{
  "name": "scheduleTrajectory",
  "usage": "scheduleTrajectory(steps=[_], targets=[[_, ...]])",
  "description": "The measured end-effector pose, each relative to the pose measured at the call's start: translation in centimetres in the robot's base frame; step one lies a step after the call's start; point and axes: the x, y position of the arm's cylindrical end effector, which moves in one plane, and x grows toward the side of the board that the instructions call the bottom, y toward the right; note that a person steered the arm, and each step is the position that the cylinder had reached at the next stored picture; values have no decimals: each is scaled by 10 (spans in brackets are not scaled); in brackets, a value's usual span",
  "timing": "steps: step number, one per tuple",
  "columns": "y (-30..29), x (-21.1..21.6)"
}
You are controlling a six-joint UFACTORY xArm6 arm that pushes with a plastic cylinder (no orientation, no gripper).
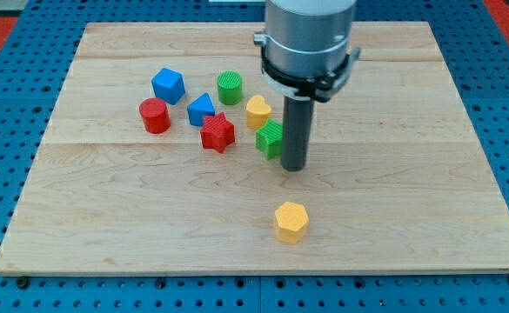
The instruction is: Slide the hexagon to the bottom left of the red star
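Our tip (293, 167), a bare rod with no jaws, sits beside the green block (270, 138). The yellow hexagon (291, 221), below it, looks light, rigid; we'd push its right face toward the red star (217, 132).

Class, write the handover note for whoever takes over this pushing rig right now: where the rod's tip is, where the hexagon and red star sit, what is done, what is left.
My tip is down on the board, at the right edge of the green block and apart from the yellow hexagon, which lies below it toward the view's bottom.
The red star sits in the cluster left of the tip, just below the blue triangular block.
Done: nothing visible; the hexagon lies to the star's lower right.
Left: get to the hexagon's right side and push it leftward, until it lies to the star's lower left.
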Motion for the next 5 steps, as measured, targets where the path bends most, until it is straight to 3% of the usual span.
scheduleTrajectory(steps=[1, 2, 3, 4, 5], targets=[[48, 54], [19, 97], [-64, 48], [-111, 30], [-64, 79]])
